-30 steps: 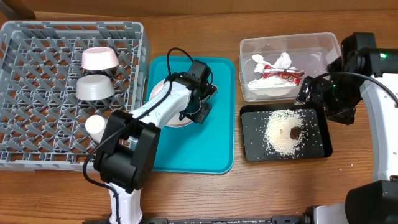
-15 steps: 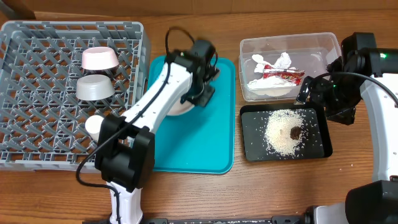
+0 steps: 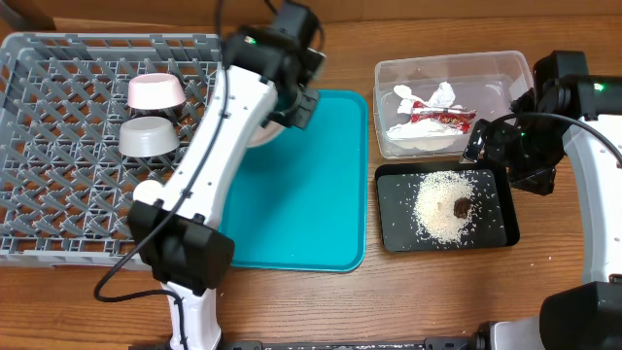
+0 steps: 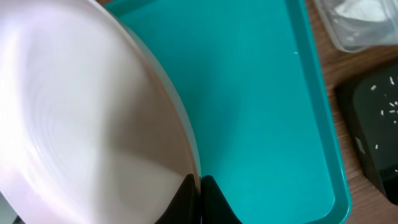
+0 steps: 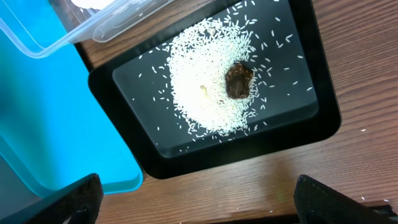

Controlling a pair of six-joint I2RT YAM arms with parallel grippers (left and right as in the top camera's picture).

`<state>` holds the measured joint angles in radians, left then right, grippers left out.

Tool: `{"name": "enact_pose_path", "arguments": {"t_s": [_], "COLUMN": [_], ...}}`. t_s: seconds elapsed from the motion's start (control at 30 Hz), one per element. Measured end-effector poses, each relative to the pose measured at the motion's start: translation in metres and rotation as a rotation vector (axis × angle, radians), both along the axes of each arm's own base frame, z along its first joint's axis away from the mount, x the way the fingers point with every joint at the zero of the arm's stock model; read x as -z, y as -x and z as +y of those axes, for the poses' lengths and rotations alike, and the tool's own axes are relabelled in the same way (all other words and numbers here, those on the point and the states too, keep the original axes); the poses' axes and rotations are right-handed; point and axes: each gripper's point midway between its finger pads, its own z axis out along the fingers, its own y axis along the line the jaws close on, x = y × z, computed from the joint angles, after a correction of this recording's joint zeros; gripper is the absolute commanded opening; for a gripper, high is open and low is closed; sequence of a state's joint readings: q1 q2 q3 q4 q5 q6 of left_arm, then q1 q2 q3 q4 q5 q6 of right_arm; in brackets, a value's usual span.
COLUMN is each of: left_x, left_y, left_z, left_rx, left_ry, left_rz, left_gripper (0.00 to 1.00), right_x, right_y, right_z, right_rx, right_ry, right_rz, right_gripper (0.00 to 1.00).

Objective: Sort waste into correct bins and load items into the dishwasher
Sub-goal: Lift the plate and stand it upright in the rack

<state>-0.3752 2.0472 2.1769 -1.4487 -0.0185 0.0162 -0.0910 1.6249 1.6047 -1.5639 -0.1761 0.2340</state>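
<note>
My left gripper (image 3: pixel 295 105) is shut on the rim of the large white plate (image 4: pixel 81 112), with its fingertips (image 4: pixel 211 198) pinched together at the plate's edge. The plate (image 3: pixel 260 132) hangs tilted over the far left corner of the teal tray (image 3: pixel 311 194), beside the grey dish rack (image 3: pixel 58 224). The rack holds a pinkish dish (image 3: pixel 155 92), a grey bowl (image 3: pixel 149 137) and a white cup (image 3: pixel 150 199). My right gripper (image 5: pixel 205 205) stands open above the black tray (image 5: pixel 311 74) of rice (image 5: pixel 199 93) and a brown lump (image 5: pixel 239 81).
The clear tub (image 3: pixel 505 73) at the far right holds a red-and-white wrapper (image 3: pixel 442 119) and a crumpled napkin (image 3: pixel 437 94). The black tray (image 3: pixel 394 219) lies just in front of it. Bare wooden tabletop (image 3: pixel 437 301) runs along the near edge.
My left arm has lifted the plate off the teal tray and carried it up and back toward the rack's far right corner. The right arm has not moved.
</note>
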Motion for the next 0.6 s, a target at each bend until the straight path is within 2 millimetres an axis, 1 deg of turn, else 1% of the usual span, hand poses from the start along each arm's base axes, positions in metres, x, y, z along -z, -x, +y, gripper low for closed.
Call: {"name": "enact_pose_path", "arguments": {"t_s": [0.1, 0.17, 0.23, 0.3, 0.4, 0.47, 0.6], "left_x": [-0.014, -0.019, -0.021, -0.023, -0.029, -0.038, -0.050], "left_y": [-0.007, -0.010, -0.012, -0.012, -0.012, -0.012, -0.014], "left_z": [0.024, 0.038, 0.047, 0.052, 0.053, 0.052, 0.058], "left_rx": [-0.068, -0.109, -0.135, -0.146, -0.128, -0.104, -0.092], "left_ry": [0.022, 0.061, 0.114, 0.191, 0.330, 0.449, 0.579], "left_rz": [-0.012, -0.003, 0.011, 0.037, 0.065, 0.073, 0.069], "left_gripper": [0.04, 0.04, 0.04, 0.04, 0.04, 0.04, 0.04], "right_x": [0.000, 0.000, 0.000, 0.000, 0.000, 0.000, 0.000], "right_y": [0.000, 0.000, 0.000, 0.000, 0.000, 0.000, 0.001], "right_z": [0.000, 0.000, 0.000, 0.000, 0.000, 0.000, 0.000], "right_rx": [0.000, 0.000, 0.000, 0.000, 0.000, 0.000, 0.000], "right_ry": [0.000, 0.000, 0.001, 0.000, 0.000, 0.000, 0.000], "right_rz": [0.000, 0.000, 0.000, 0.000, 0.000, 0.000, 0.003], "right_gripper": [1.00, 1.00, 1.00, 1.00, 1.00, 1.00, 1.00]}}
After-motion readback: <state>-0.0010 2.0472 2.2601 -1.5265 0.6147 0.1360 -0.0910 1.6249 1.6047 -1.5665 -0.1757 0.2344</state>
